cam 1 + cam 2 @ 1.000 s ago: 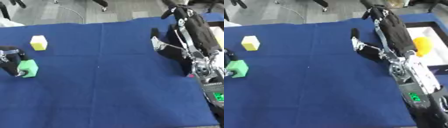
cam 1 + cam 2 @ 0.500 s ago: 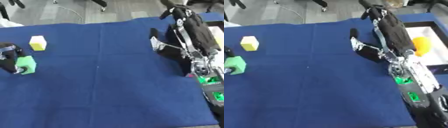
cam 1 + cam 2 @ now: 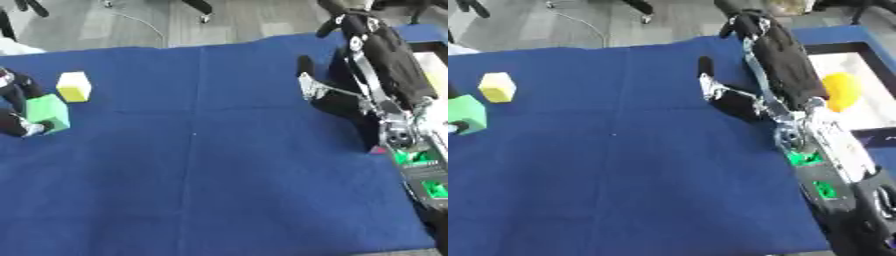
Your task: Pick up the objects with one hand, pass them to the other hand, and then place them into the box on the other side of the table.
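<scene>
Fingers of the left hand [image 3: 16, 107] curl round the green cube [image 3: 48, 113] at the table's left edge; yellow block [image 3: 73, 86] sits just beyond it on the blue cloth [image 3: 219, 165]. Right hand [image 3: 319, 92] waits near the right edge, fingers straight, holding nothing. White box [image 3: 859, 95] at right edge already has a yellow item [image 3: 841, 91]. Lift cube straight up, clear of yellow block, then carry toward table centre for handover.
</scene>
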Tool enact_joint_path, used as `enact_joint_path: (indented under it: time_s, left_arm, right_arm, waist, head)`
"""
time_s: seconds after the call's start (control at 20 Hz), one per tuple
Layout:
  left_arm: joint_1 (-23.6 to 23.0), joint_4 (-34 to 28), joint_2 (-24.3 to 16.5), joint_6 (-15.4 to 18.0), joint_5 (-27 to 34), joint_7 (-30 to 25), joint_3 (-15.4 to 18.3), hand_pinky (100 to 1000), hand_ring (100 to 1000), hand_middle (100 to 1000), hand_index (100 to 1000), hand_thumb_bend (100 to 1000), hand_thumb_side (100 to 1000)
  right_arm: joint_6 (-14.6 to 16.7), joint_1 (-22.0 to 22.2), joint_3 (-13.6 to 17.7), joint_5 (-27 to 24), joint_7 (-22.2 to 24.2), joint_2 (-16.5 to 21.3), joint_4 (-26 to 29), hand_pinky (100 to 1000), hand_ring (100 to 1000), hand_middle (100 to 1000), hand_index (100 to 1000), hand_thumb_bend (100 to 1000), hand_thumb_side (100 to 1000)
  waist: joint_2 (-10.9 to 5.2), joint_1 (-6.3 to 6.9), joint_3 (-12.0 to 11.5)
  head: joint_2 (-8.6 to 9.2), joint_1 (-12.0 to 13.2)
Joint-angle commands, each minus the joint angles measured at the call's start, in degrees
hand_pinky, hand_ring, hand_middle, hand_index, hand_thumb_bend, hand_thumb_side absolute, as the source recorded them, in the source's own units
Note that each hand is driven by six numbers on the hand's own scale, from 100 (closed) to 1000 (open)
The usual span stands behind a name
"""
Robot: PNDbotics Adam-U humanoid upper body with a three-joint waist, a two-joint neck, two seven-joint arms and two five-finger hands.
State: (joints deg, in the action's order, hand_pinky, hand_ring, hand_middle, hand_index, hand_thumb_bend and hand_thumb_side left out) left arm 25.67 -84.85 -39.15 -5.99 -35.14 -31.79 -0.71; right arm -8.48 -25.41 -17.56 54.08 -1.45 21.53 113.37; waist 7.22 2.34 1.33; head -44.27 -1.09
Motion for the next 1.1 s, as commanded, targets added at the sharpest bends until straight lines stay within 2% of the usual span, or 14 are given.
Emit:
enact_joint_path:
  time_s: [0.05,0.4,0.55,0.75,0.9,1.1]
  left_arm:
    - [0.34,-4.49,1.63,0.64,2.75,2.8,2.1,725,468,320,561,462,118]
    - [0.2,-13.35,10.83,4.7,8.49,8.53,2.17,726,462,298,545,485,114]
    - [0.63,-15.56,14.7,6.01,10.87,10.91,0.89,724,461,299,542,484,104]
    - [1.93,-15.1,19.52,7.83,13.83,13.87,-2.11,724,462,301,541,486,100]
    - [3.11,-13.4,23.24,9.51,16.12,16.16,-5.06,725,464,304,544,485,100]
    - [5.0,-10.22,28.02,11.67,18.13,19.55,-9.95,726,466,305,546,484,105]
  right_arm:
    - [0.07,-0.83,0.66,0.04,-0.28,1.24,1.22,467,851,629,980,100,360]
    - [-0.32,-1.56,0.49,-1.25,-0.97,0.82,1.22,448,863,634,987,100,384]
    - [-1.16,-2.23,0.22,-2.87,-1.46,0.87,1.22,438,872,644,992,100,403]
    - [-2.51,-3.28,-0.59,-5.37,-1.25,1.2,1.22,425,898,691,1000,100,413]
    - [-3.8,-3.92,-1.13,-7.45,0.38,1.61,1.22,428,935,747,1000,100,370]
    - [-5.3,-4.31,-1.34,-7.96,3.64,2.5,1.22,453,960,787,1000,100,228]
  waist:
    - [-1.43,0.16,-0.19]
    - [-1.23,-1.02,-0.28]
    - [-1.15,-1.38,-0.31]
    - [-1.1,-1.66,-0.23]
    - [-1.05,-1.67,-0.33]
    - [-1.09,-1.4,-0.73]
  head:
    - [0.15,-0.77]
    - [0.15,-1.84]
    - [0.15,-2.09]
    - [0.15,-2.5]
    - [0.15,-2.77]
    - [0.15,-3.51]
